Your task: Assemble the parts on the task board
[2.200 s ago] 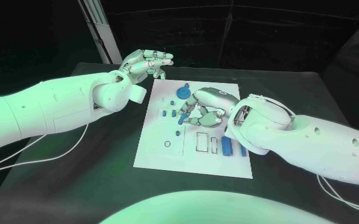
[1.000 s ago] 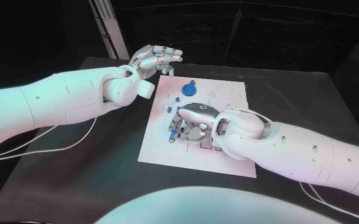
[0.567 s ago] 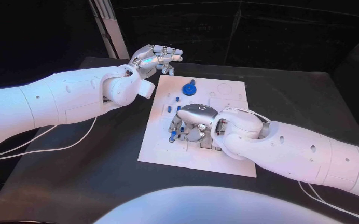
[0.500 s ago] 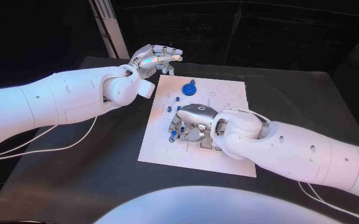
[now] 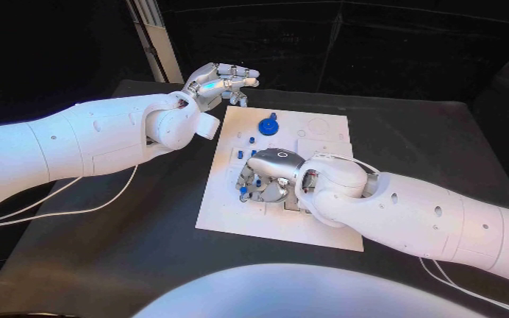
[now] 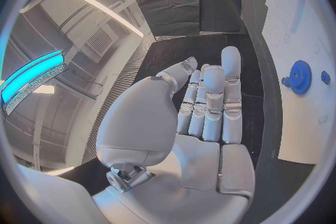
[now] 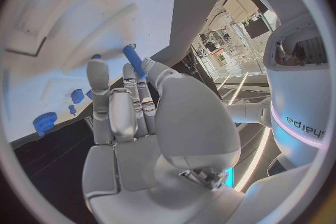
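meanwhile the right hand sits low over the middle of the task board, palm down, with its fingers curled toward the board's left half. in the right wrist view a slim blue peg is pinched between the thumb and the fingers of the right hand, its free end pointing at the white board surface; whether the tip touches the board cannot be told. in the head view a bit of that blue shows at the fingertips, at about.

the left hand hovers off the board, just past its far left corner, above the black table. its fingers lie straight and pressed side by side, the thumb a little apart, and nothing is in them; the left wrist view shows the same flat, bare palm.

a blue gear lies flat on the far part of the board, well apart from the right hand and nearer the left one; it also shows beside the left hand's fingers in the left wrist view. a few small blue parts stand between the gear and the right hand. in the right wrist view more small blue pieces sit near the board's edge.
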You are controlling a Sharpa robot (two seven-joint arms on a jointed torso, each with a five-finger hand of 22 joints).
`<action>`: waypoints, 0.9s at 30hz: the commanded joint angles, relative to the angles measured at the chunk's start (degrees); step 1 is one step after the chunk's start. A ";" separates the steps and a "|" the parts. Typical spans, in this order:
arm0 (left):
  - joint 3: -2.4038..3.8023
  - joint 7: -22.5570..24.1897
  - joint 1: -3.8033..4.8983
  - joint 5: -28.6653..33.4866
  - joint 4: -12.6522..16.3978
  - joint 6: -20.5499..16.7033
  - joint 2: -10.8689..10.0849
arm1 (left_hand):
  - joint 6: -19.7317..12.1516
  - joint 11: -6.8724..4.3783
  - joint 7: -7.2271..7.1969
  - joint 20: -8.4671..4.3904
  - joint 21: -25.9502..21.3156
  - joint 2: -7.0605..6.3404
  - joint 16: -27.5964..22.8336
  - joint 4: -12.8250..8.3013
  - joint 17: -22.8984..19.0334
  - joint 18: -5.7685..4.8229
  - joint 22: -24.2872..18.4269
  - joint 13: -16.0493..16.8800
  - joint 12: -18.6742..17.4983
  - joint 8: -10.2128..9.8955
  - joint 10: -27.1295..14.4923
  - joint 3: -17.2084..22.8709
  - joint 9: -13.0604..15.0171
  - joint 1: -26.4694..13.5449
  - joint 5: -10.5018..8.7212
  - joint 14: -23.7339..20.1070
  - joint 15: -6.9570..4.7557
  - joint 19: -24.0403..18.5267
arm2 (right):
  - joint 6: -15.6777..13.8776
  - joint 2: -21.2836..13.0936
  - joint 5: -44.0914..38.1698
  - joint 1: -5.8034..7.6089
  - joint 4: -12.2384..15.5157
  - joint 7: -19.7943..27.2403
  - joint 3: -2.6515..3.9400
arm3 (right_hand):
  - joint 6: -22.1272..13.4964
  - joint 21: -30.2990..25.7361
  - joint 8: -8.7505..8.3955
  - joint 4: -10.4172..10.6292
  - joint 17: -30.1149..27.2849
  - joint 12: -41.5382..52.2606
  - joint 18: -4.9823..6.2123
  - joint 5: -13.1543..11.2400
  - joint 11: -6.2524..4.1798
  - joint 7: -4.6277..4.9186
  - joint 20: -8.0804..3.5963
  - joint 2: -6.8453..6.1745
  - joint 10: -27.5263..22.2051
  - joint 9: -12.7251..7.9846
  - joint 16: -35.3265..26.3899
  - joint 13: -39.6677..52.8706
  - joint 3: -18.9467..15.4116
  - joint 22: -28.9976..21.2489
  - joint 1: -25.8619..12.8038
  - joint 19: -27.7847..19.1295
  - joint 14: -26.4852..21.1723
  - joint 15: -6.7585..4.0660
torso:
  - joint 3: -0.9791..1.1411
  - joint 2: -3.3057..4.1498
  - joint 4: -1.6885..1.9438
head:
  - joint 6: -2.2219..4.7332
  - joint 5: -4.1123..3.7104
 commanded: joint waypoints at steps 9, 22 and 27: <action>0.05 0.37 0.07 0.25 0.02 0.72 0.04 | -0.16 0.13 0.14 0.16 -0.27 0.74 -0.22 -0.06 -0.24 0.36 -0.16 0.11 0.39 0.41 -0.50 -0.46 -0.06 0.13 -0.17 -0.56 -0.01 -0.31 | 1.08 0.01 -0.93 -0.15 0.21 -0.33 -0.81 | 0.28 0.27 0.12 -0.10 -0.06 -0.36 -0.03 0.31 0.15 -0.03 -0.04 0.39 -0.05 0.06 0.29 -0.09 0.43 -0.08 0.00 0.09 1.85 -0.19 | -0.01 -0.03 0.02 | -0.09 0.11; 0.05 0.28 0.07 0.25 0.06 0.83 -0.01 | -0.16 0.13 0.14 0.16 -0.27 0.74 -0.22 -0.06 -0.24 0.36 -0.16 0.11 0.39 0.41 -0.50 -0.46 -0.06 0.13 -0.17 -0.56 -0.01 -0.31 | 0.94 0.23 -1.32 -0.23 0.22 -0.67 -0.89 | 0.27 0.23 0.06 -0.11 -0.16 -0.48 -0.01 0.35 0.19 0.00 -0.03 0.35 -0.10 0.04 0.26 -0.10 0.49 -0.20 -0.06 0.00 1.82 -0.16 | -0.03 -0.04 0.02 | -0.11 0.24; 0.05 0.24 0.07 0.25 0.07 0.82 -0.05 | -0.16 0.13 0.14 0.16 -0.27 0.74 -0.22 -0.06 -0.24 0.36 -0.16 0.11 0.39 0.41 -0.50 -0.46 -0.06 0.13 -0.17 -0.56 -0.01 -0.31 | 1.17 0.23 -1.63 -0.24 -0.07 -1.75 -0.89 | -1.29 -0.03 -0.82 0.12 -0.44 -1.60 0.02 0.20 0.73 0.60 0.23 -0.42 -1.48 -0.31 0.20 -0.18 0.40 -0.71 -0.83 -0.44 1.69 0.28 | -0.04 -0.04 0.01 | -0.06 0.24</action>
